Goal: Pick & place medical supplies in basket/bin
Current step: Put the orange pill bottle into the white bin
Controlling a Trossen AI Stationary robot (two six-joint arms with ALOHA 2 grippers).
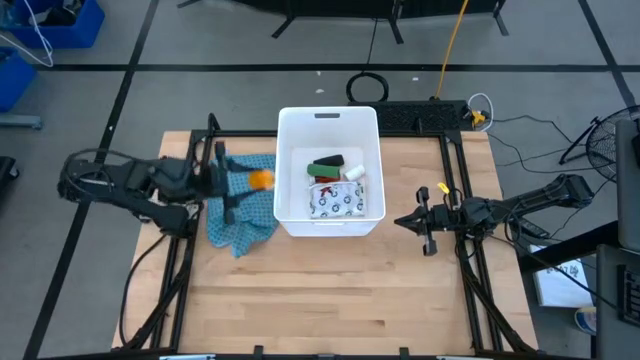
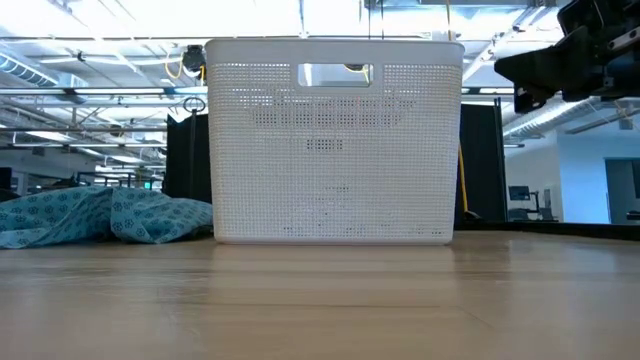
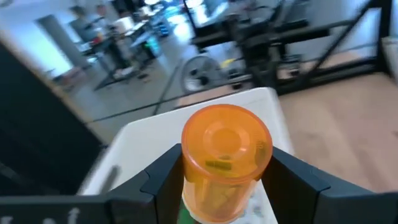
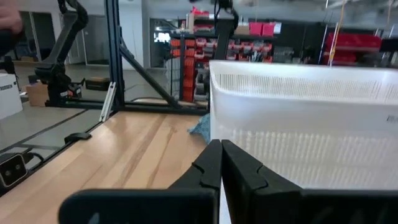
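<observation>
My left gripper hangs over the teal cloth, just left of the white bin, shut on an orange vial. In the bin lie a black packet, a green packet, a white-capped item and a white patterned pouch. My right gripper waits shut to the right of the bin, with nothing in it. My left gripper pinches the orange vial's round wall between its two fingers, one on each side. The fingers come nearly level from the table's left. The vial is lifted clear above the cloth, with one round end showing beyond the fingers.
The teal cloth lies crumpled against the bin's left wall. Bare wooden table stretches in front of the bin. A dark metal frame runs along the table's edges, and blue crates stand off the table at the far left.
</observation>
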